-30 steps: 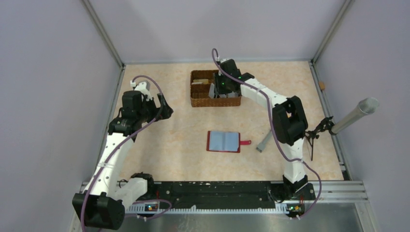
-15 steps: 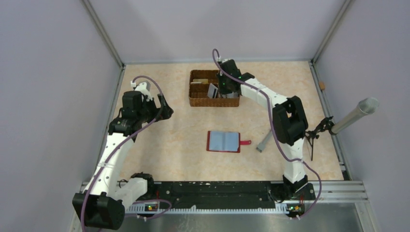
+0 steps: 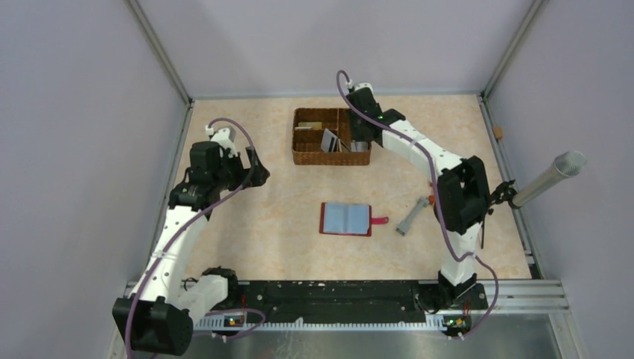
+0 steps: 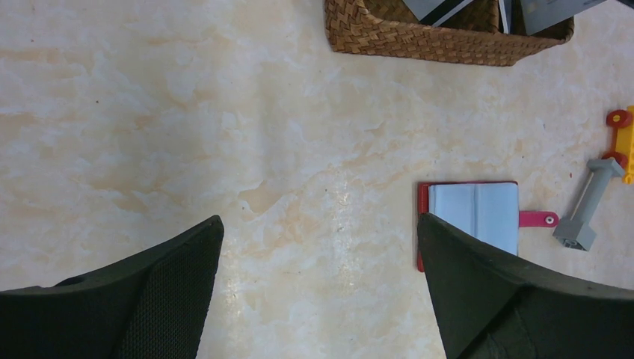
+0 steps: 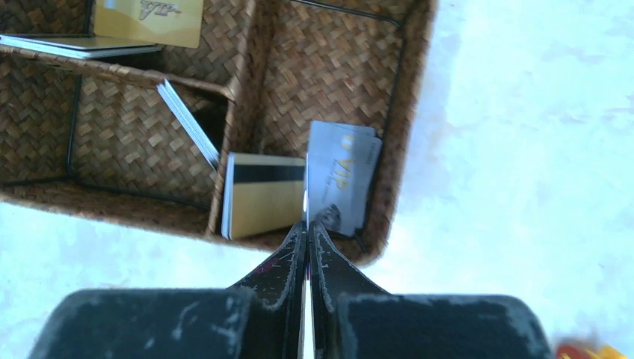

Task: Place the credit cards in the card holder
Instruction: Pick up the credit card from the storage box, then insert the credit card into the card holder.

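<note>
The card holder (image 3: 345, 219) lies open on the table, red with a snap tab and pale inner pockets; the left wrist view also shows this card holder (image 4: 478, 213). Credit cards sit in the wicker basket (image 5: 329, 67): a gold card with a dark stripe (image 5: 262, 194), a grey card (image 5: 340, 176), another gold card (image 5: 149, 15) and leaning white cards (image 5: 187, 123). My right gripper (image 5: 307, 224) hangs over the basket's near right corner, shut on a thin card seen edge-on (image 5: 305, 187). My left gripper (image 4: 318, 224) is open and empty above bare table, left of the holder.
The basket (image 3: 333, 157) stands at the back centre. A grey toy piece (image 3: 411, 217) lies right of the holder, with a red and yellow toy (image 4: 620, 131) beyond it. A grey tube (image 3: 549, 176) pokes in from the right wall.
My right gripper has closed on a card in the basket and shifted right, its elbow swinging right too. The left arm has not moved.
</note>
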Controlling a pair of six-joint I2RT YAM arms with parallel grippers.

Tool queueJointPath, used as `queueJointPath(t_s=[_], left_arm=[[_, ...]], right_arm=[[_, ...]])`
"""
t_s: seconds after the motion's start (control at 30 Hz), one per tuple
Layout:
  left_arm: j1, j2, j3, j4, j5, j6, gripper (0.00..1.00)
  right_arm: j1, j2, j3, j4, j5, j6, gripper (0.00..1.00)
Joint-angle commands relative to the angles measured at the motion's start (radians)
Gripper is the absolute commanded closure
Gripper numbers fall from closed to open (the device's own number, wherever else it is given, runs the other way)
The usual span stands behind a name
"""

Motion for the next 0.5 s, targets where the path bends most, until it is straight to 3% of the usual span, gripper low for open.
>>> queueJointPath(t_s=[0.0, 0.2, 0.47], left_arm=[[0.004, -0.018, -0.022, 0.064, 0.099, 0.048, 0.02], [-0.059, -0.029, -0.046, 0.133, 0.284, 0.083, 0.05], [-0.306, -0.025, -0.068, 0.242, 0.503, 0.06, 0.05]], right_arm=[[0.011, -0.211, -0.066, 0.026, 0.087, -0.046, 1.0], [0.01, -0.462, -0.189, 0.031, -0.118, -0.108, 1.0], [0.008, -0.622, -0.337, -0.163, -0.707, -0.213, 1.0]])
